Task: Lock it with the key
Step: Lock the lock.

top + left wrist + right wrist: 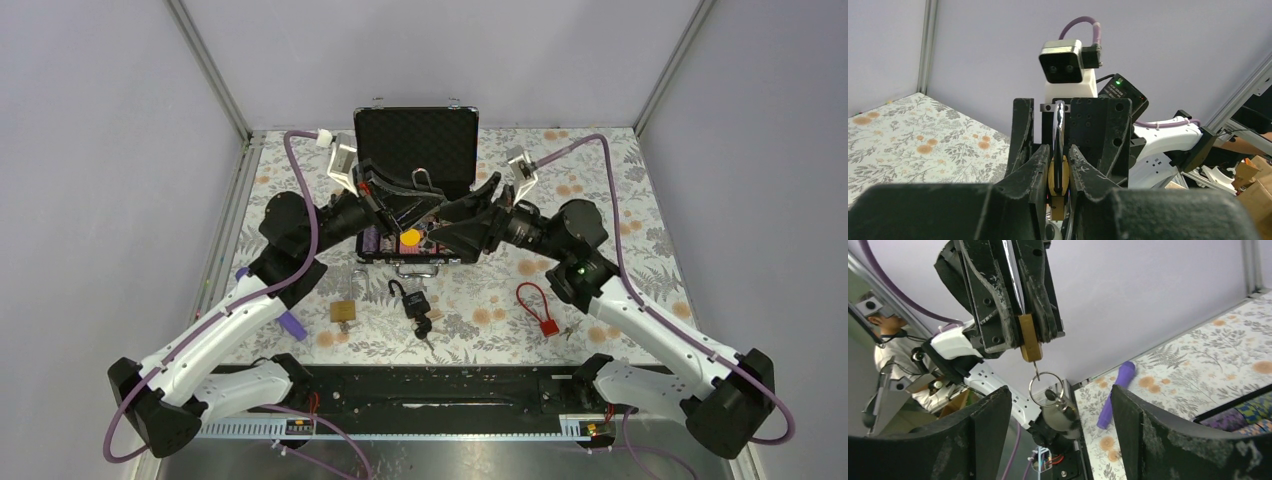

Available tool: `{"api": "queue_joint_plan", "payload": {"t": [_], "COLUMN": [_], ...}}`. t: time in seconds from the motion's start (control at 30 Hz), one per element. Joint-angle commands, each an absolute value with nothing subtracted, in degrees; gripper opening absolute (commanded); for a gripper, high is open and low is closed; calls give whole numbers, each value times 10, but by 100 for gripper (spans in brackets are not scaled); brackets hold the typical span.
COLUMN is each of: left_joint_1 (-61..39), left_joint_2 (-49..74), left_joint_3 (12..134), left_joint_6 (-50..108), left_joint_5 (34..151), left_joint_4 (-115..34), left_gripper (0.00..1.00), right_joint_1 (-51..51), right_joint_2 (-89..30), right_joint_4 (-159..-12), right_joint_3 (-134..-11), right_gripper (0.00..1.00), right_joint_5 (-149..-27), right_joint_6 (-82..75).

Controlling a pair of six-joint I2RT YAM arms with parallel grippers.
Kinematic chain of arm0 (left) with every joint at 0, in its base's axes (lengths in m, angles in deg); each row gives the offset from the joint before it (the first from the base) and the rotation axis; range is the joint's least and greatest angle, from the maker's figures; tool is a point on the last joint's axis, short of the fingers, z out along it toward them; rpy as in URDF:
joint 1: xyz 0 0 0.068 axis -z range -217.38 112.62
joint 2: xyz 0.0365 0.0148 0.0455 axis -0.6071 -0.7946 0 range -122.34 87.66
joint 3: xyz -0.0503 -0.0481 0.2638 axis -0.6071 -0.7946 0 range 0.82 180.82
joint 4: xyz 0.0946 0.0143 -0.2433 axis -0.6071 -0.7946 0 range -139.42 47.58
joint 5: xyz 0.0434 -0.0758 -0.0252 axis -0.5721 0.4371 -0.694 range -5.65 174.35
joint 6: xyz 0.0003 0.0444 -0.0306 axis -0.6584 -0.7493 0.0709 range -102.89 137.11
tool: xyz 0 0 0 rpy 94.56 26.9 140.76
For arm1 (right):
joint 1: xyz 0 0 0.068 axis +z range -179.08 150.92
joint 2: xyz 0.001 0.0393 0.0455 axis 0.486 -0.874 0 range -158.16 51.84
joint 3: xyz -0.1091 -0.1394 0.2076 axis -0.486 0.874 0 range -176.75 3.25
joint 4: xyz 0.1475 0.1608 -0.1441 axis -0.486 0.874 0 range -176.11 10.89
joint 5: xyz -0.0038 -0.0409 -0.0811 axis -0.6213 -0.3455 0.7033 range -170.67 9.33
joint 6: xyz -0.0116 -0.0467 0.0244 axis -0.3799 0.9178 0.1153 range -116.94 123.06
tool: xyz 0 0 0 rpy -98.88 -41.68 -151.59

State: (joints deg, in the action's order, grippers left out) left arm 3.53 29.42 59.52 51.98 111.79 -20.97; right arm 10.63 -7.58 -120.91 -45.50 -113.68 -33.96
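My left gripper (1059,155) is shut on a padlock (1058,176) with a yellow-brass body and a silver shackle that sticks up between the fingers. It holds the padlock in the air over the open black case (417,140). In the right wrist view the padlock's brass end (1029,343) pokes out below the left fingers. A key ring (1046,388) with a key hangs from that end. My right gripper (1060,425) is open and empty, with its jaws wide on either side below the ring and not touching it. In the top view the left gripper (408,205) and right gripper (452,222) meet tip to tip.
On the flowered table in front of the case lie a brass padlock (343,311), a black padlock with keys (415,300), a red cable lock (538,308) and a purple object (290,322). The case holds colourful items. Frame posts stand at the back corners.
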Motion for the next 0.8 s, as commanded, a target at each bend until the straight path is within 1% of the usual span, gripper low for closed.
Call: {"api": "queue_joint_plan", "payload": {"t": [0.0, 0.07, 0.13, 0.23, 0.33, 0.37, 0.4, 0.47, 0.5, 0.53, 0.77], "left_joint_1": [35, 34, 35, 34, 35, 35, 35, 34, 35, 34, 22], "left_joint_2": [298, 298, 297, 298, 298, 297, 295, 295, 296, 296, 310], "left_joint_3": [598, 596, 596, 601, 605, 606, 607, 606, 607, 609, 635], "left_joint_6": [536, 538, 537, 523, 513, 513, 511, 512, 512, 512, 491], "left_joint_5": [1130, 1131, 1132, 1124, 1123, 1124, 1125, 1122, 1120, 1116, 1077], "left_joint_4": [-138, -130, -131, -154, -165, -168, -169, -166, -164, -164, -188], "left_gripper": [0, 0, 0, 0, 0, 0, 0, 0, 0, 0, 0], "right_joint_1": [106, 106, 106, 106, 106, 106, 106, 106, 106, 106, 106], "right_joint_2": [-98, -107, -115, -122, -124, -126, -126, -129, -129, -129, -111], "right_joint_4": [-1279, -1278, -1276, -1270, -1266, -1266, -1266, -1250, -1237, -1225, -1162], "right_joint_3": [-510, -519, -526, -531, -529, -528, -526, -527, -528, -526, -481], "right_gripper": [76, 69, 57, 47, 46, 43, 35, 11, 2, 0, 0], "right_joint_5": [-1209, -1215, -1219, -1214, -1208, -1207, -1205, -1206, -1206, -1207, -1246], "right_joint_6": [-375, -382, -389, -393, -391, -391, -391, -387, -382, -376, -329]}}
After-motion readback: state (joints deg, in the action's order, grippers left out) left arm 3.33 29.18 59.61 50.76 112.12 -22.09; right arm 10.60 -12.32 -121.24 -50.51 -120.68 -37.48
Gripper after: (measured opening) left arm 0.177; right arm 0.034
